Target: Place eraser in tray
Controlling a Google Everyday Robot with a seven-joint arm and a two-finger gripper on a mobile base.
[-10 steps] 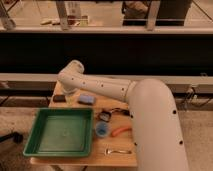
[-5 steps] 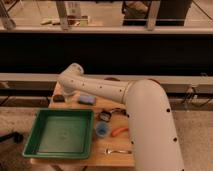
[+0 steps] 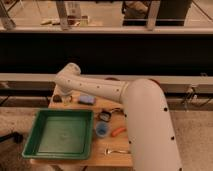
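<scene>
The green tray point(image 3: 40, 149) lies on the front left of the small wooden table. The eraser point(image 3: 58, 98) is a small dark block at the table's far left corner, behind the tray. My white arm reaches in from the lower right and bends over that far left corner. The gripper point(image 3: 65, 96) hangs down from the wrist right at the eraser, partly hiding it. I cannot tell whether it touches the eraser.
A light blue sponge-like block point(image 3: 87, 99) lies just right of the gripper. A blue round cup point(image 3: 102, 129), a dark object point(image 3: 106, 115), an orange item point(image 3: 118, 131) and a silver utensil point(image 3: 114, 150) lie right of the tray. A dark barrier runs behind the table.
The wrist and gripper have shifted slightly left and down, toward the far left corner of the table where the eraser lies. The objects on the table have not moved.
</scene>
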